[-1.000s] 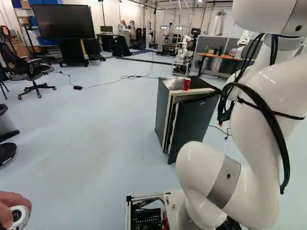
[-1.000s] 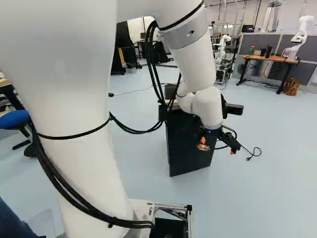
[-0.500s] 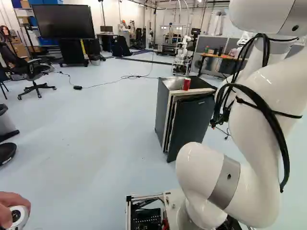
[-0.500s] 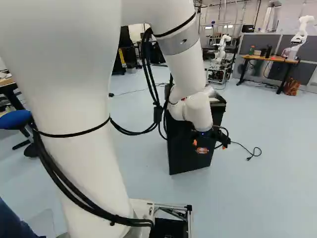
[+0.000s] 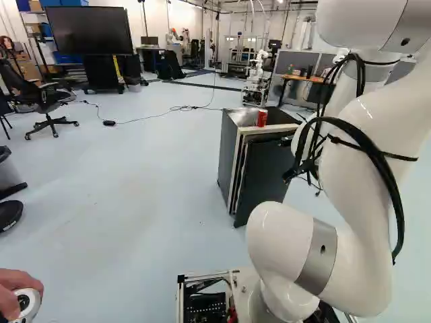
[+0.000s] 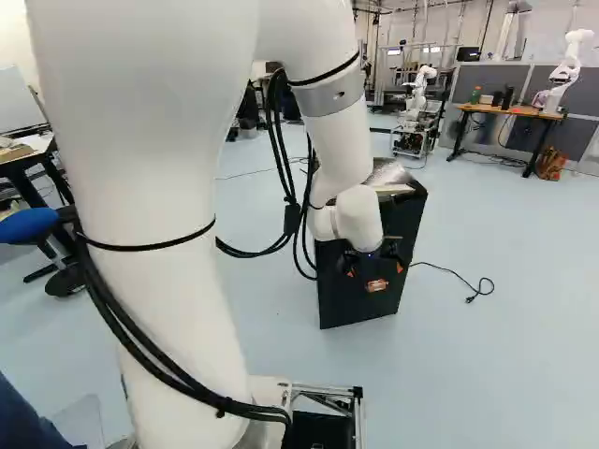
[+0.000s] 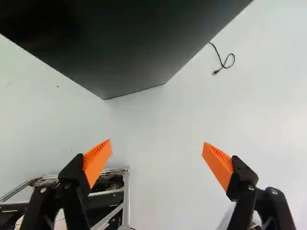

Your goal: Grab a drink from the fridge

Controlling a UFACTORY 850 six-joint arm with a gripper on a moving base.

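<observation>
One red can [image 5: 262, 118] tops the fridge [image 5: 227, 156], whose door [image 5: 261, 178] stands before the open tool [image 6: 375, 270].

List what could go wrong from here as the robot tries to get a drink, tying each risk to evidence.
The open claw is close to the fridge door, which looks slightly ajar; a clumsy approach might push it shut.

A jolt to the fridge could topple the red can standing near its top front edge.

The cable on the floor might snag the base if it drives there.
</observation>
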